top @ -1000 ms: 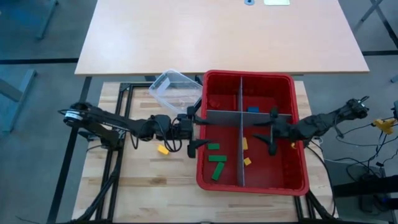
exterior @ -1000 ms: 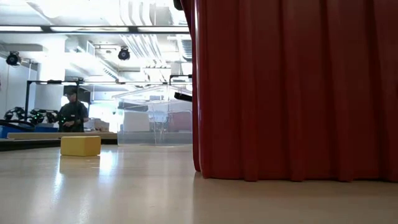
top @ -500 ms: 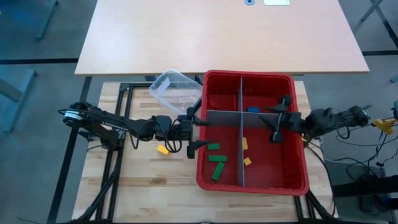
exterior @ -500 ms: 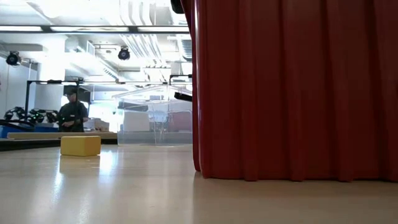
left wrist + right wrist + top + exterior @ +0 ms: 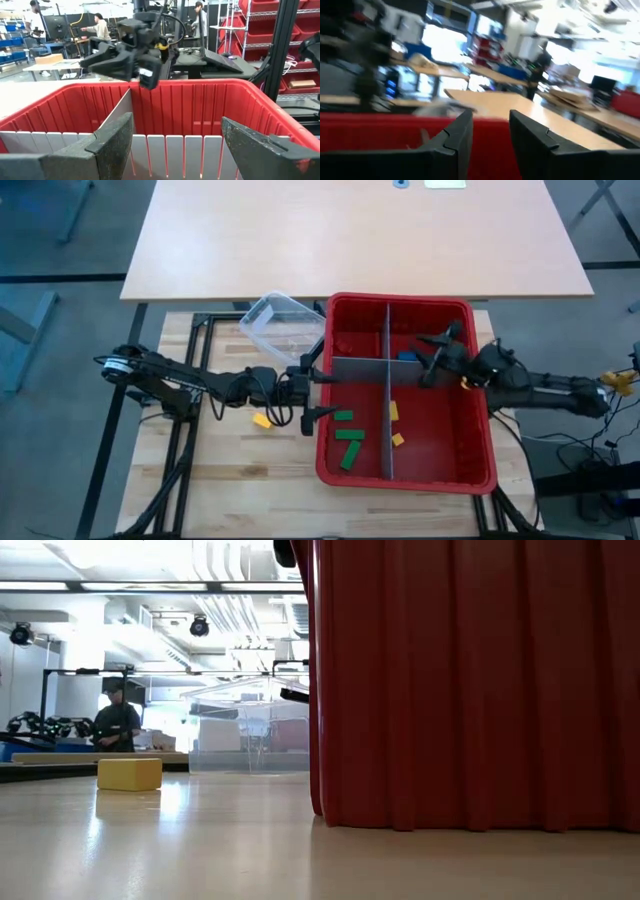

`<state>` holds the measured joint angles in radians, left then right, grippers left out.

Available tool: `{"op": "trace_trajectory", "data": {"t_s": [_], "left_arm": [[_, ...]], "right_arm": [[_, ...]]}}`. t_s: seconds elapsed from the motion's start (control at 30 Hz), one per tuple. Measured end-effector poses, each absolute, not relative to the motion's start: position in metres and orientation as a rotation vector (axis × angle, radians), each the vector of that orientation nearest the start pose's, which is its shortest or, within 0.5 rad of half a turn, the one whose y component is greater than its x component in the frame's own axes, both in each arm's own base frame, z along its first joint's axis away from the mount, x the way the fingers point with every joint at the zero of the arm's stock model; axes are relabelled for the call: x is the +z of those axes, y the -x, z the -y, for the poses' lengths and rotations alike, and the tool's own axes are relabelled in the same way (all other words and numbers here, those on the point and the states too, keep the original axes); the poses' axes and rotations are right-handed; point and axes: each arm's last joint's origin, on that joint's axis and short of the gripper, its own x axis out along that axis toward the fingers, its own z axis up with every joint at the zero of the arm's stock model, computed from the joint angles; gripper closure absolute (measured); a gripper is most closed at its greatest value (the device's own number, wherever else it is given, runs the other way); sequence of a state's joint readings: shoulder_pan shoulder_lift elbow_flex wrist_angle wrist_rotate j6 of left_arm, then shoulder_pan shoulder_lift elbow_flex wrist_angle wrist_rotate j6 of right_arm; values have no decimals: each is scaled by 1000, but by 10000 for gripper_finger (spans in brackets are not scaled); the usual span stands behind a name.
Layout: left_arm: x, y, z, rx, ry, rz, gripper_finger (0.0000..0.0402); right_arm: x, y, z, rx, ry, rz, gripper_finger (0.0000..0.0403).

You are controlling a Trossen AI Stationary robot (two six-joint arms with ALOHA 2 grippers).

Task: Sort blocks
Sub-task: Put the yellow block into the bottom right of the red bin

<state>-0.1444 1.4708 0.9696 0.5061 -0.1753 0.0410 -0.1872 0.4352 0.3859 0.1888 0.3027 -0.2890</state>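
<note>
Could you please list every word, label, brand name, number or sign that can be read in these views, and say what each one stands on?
None: no text can be read in any view.
A small white label on the right arm's wrist, seen from the left wrist camera, is too small to read.
The red bin, its grey dividers and the blocks show no print.
The screens in the room behind show nothing legible.

One camera looks straight down on the tabletop (image 5: 230, 480) and the red bin (image 5: 480, 470). The low camera sits on the tabletop, very close to the bin's wall, facing the room. Each wrist camera looks out over the bin's rim. All four views show the bin.
</note>
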Motion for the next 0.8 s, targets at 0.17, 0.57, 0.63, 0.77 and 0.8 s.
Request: {"op": "trace_trajectory", "data": {"t_s": [0.17,0.57,0.63,0.77,0.8], "left_arm": [[297,-330,43,31,-42,-11,126],[286,-324,40,35,-61,-64,126],[285,-324,40,34,-63,-80,126],[285,-319,40,33,-70,-133,126],[285,-316,39,33,-75,-157,126]], "right_arm": [[271,-123,50,-572,227,25,303],[264,-121,80,-480,286,-28,293],[264,-122,79,-300,289,1,302],[262,-123,79,14,219,25,322],[261,-122,79,70,198,23,327]]}}
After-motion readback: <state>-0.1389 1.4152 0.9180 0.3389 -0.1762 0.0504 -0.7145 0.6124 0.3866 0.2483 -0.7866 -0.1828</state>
